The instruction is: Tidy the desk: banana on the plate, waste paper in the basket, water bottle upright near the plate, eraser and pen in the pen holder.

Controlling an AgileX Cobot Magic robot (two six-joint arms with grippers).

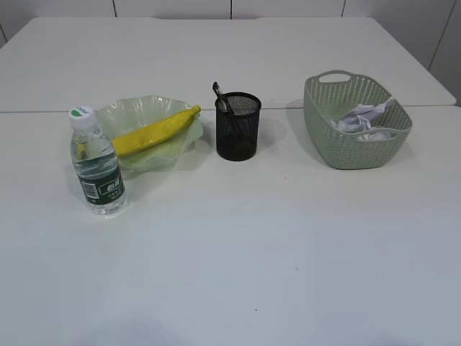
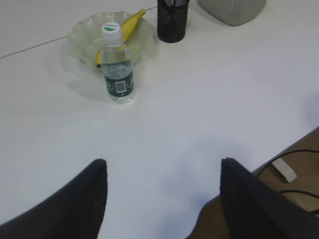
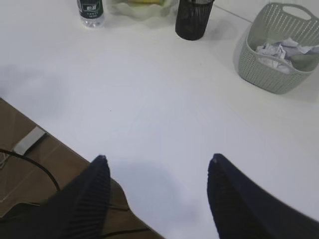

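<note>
Left gripper (image 2: 162,167): two broad black fingers (image 2: 82,204) with rounded tips, their inner faces finely ribbed; the right-hand finger shows a squarer upper corner. Right gripper (image 3: 157,162): two matching black fingers (image 3: 82,199), tapering toward rounded tips, with the same fine horizontal ribbing along the inner faces.

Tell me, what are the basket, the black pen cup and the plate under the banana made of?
Basket: likely matte green plastic moulded in a woven pattern. Pen cup: probably black metal mesh, see-through. Plate: translucent pale green with a wavy rim, glass or plastic.
</note>
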